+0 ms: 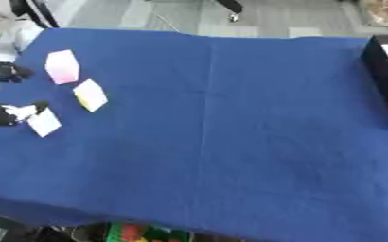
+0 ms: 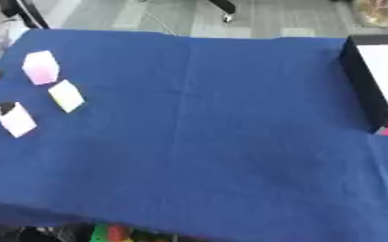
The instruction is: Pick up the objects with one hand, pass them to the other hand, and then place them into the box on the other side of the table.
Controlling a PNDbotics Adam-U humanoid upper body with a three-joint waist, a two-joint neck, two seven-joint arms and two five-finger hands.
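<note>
Lying on the blue tablecloth [image 1: 230, 118] at the far left are three pale objects: a pink-white block [image 1: 62, 66], a yellow-edged block [image 1: 91, 95] and a white block [image 1: 44, 123]. Left hand [image 1: 3, 115] touches the white block at the left edge; finger state cannot be determined. Black box [image 2: 378, 80], white inside, stands at the far right.

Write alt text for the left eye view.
The robot's left hand reaches in from the left edge, its fingers at a small white block on a blue tablecloth. Two more pale blocks, pinkish and yellowish, lie just beyond it, and a black-walled box sits at the far right edge.
</note>
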